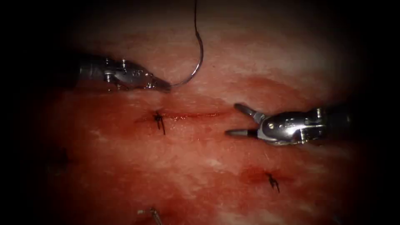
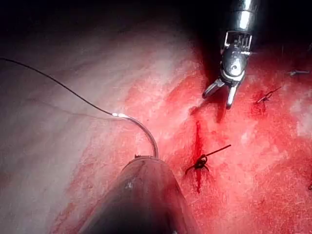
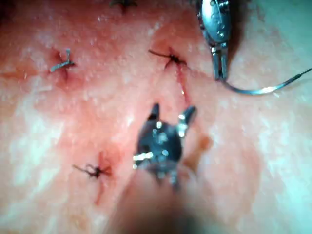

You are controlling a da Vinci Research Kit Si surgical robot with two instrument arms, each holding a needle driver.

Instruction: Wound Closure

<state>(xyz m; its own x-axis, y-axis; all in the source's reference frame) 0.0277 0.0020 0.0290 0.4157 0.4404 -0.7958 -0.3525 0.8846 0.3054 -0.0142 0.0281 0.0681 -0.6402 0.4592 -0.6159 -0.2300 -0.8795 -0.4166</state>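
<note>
With the left steel tool (image 1: 166, 86) clamped on the curved steel needle's (image 1: 196, 62) tip end above the red cut (image 1: 189, 115), clear of the tissue, and the right steel tool (image 1: 239, 121) gaping empty, I'd say a steady, square grip matters most.

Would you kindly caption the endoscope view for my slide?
Left gripper holds the needle by one end above the tissue; right gripper open, empty, beside the cut.

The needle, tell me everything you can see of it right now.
The needle is a thin, dark, curved wire with a metal glint. The left gripper is shut on one end of it, above the cut. Its arc rises clear of the tissue, not in it, and runs into the thread. The right gripper is open, apart from it.
</note>
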